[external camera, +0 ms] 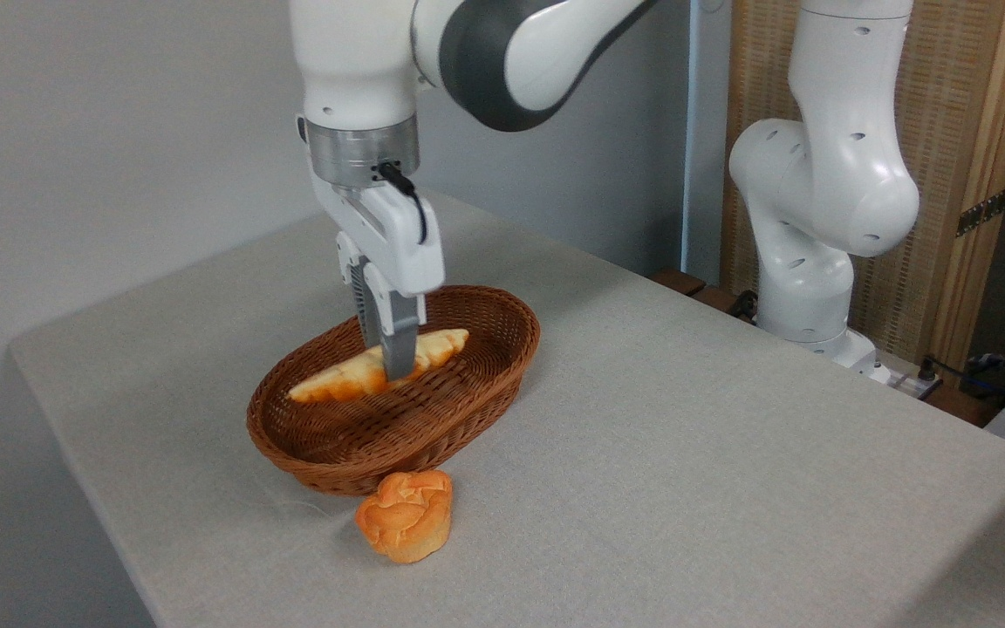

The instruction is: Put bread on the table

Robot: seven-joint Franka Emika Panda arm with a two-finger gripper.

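The bread (337,382), a long braided loaf with an orange-brown crust, is held lengthwise above the floor of the brown wicker basket (476,384), its right end tilted up toward the far rim. My gripper (386,366) reaches straight down into the basket. One finger stands in front of the loaf's middle and the other behind it, pressed against its sides. The light-grey cloth table (686,436) carries the basket near its left half.
A small round orange bun (405,515) stands on the cloth just in front of the basket's near rim. The arm's white base (808,288) rises at the table's far right edge. Cables and a wooden screen lie beyond it.
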